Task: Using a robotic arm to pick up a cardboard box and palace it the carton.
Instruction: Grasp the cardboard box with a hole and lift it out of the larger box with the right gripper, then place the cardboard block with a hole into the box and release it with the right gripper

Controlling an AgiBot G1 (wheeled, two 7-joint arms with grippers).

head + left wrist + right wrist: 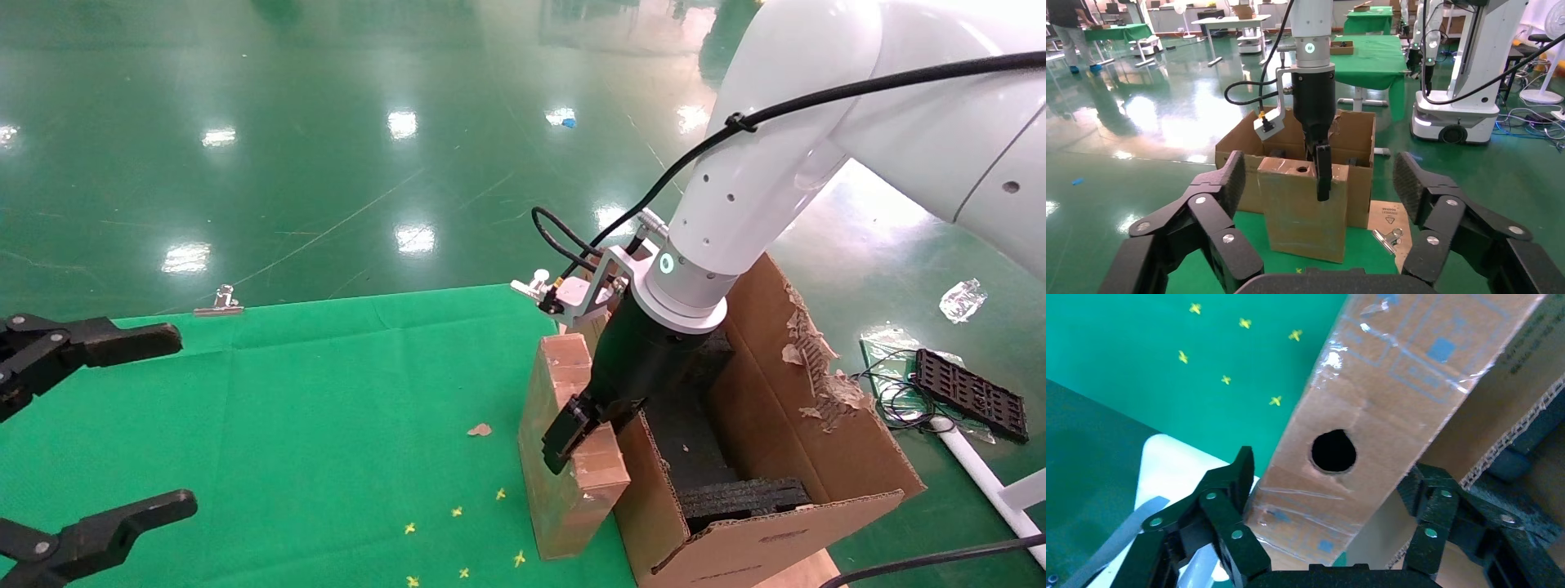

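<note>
Cardboard box (568, 445) upright, top straddled by right claw (572, 437); contact unclear.

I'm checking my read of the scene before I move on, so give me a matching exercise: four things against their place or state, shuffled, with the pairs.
Things:
1. slim brown taped cardboard box
2. large corrugated carton
3. black right gripper
4. black left gripper

Place or state:
A. open, held over the green cloth, away from the boxes
B. fingers straddling the narrow holed top face of the slim box
C. standing upright on the green cloth, against the carton's outer wall
D. flaps open, one flap ragged, black foam blocks inside

Pairs: 1-C, 2-D, 3-B, 4-A
</note>
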